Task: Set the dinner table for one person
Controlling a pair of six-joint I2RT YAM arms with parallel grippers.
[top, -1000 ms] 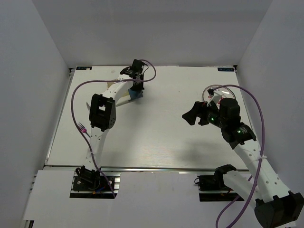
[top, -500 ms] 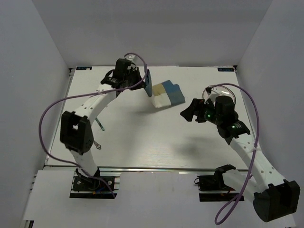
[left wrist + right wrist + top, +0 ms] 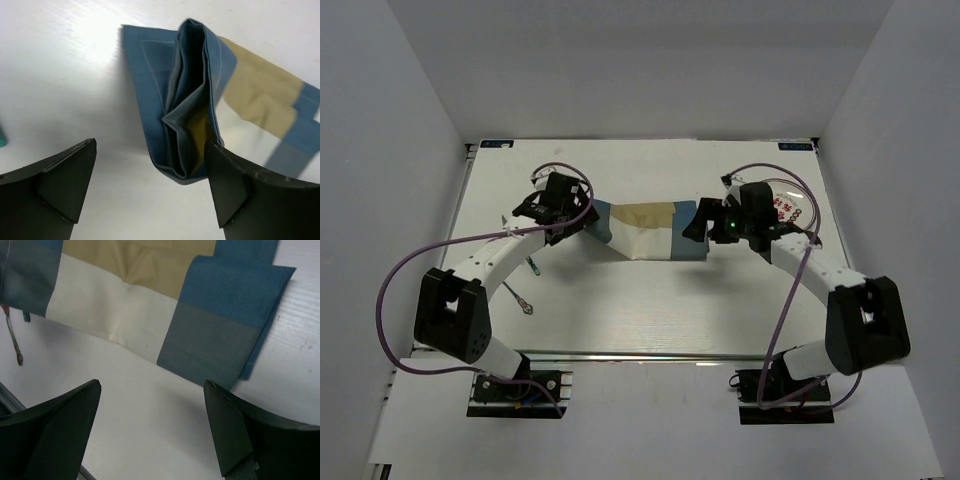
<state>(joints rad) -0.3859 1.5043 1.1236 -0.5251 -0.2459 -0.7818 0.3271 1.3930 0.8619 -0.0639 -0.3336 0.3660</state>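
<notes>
On the white dinner table (image 3: pixel 650 300) a blue, tan and cream placemat (image 3: pixel 642 230) lies partly spread at mid-table. Its left end is still bunched in folds (image 3: pixel 192 110). My left gripper (image 3: pixel 584 222) stands open at that end, the folds lying between and just ahead of its fingers (image 3: pixel 227 185), not pinched. At the mat's right edge my right gripper (image 3: pixel 700 224) is open above bare table (image 3: pixel 150 405), the blue corner (image 3: pixel 220 335) just ahead of it.
A clear plate (image 3: pixel 788 208) with red marks sits right of the mat, partly under the right arm. Two thin utensils (image 3: pixel 533 265) (image 3: pixel 520 298) lie on the table left of the mat, near the left arm. White walls enclose the table.
The left arm swung the placemat from the back of the table to the middle and its gripper opened, letting it go. The right arm moved left to the mat's right edge.
</notes>
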